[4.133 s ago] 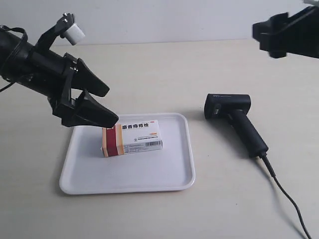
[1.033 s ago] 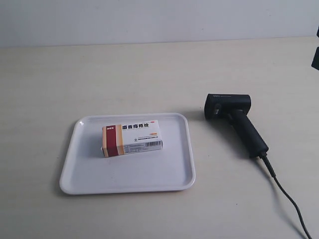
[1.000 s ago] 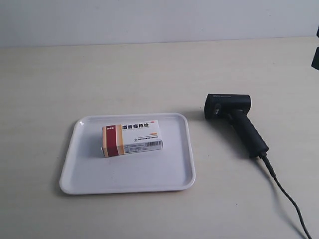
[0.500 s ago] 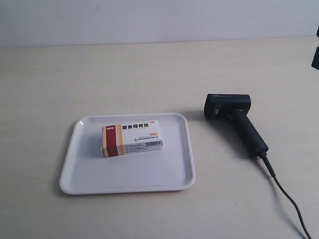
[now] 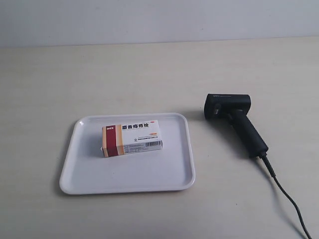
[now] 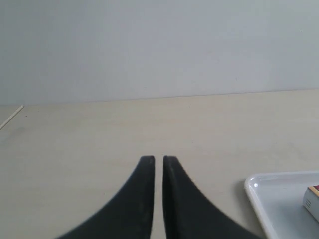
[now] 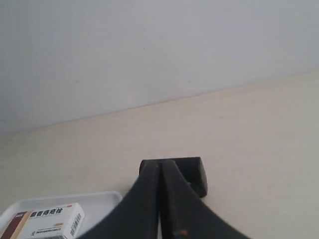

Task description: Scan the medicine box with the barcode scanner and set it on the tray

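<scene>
Soft, even daylight-like light fills all three views, with no hard glare anywhere. In the exterior view the worktop (image 5: 149,69) reads pale and evenly lit; the barcode scanner (image 5: 234,119) casts a short, faint shadow, and the tray (image 5: 174,177) only a thin dark line under its near rim. The medicine box (image 5: 132,139) is sharp enough for its print to show. In both wrist views the black jaws are silhouettes without surface detail, slightly soft at the lower edge.
</scene>
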Motion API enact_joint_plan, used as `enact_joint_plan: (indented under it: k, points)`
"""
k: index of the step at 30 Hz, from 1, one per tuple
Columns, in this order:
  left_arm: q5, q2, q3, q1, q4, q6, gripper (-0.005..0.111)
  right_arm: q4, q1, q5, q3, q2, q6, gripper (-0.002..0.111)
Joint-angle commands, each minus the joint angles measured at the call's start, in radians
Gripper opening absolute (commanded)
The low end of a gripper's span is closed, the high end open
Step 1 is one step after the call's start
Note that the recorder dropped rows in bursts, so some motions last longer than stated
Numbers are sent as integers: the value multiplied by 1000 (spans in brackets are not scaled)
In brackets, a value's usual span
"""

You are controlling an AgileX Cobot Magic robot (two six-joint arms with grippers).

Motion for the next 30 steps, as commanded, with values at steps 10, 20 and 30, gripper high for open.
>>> enact_joint_plan:
  k: [10,20,30]
  points:
    - [-3,-7,4,4,-8,1,9,12,-174,226,6,-297,-148,0]
    - [-3,-7,4,4,-8,1,9,12,-317,251,6,-305,-145,0]
    - [-3,-7,4,4,-8,1,9,14,-314,251,6,-305,-141,0]
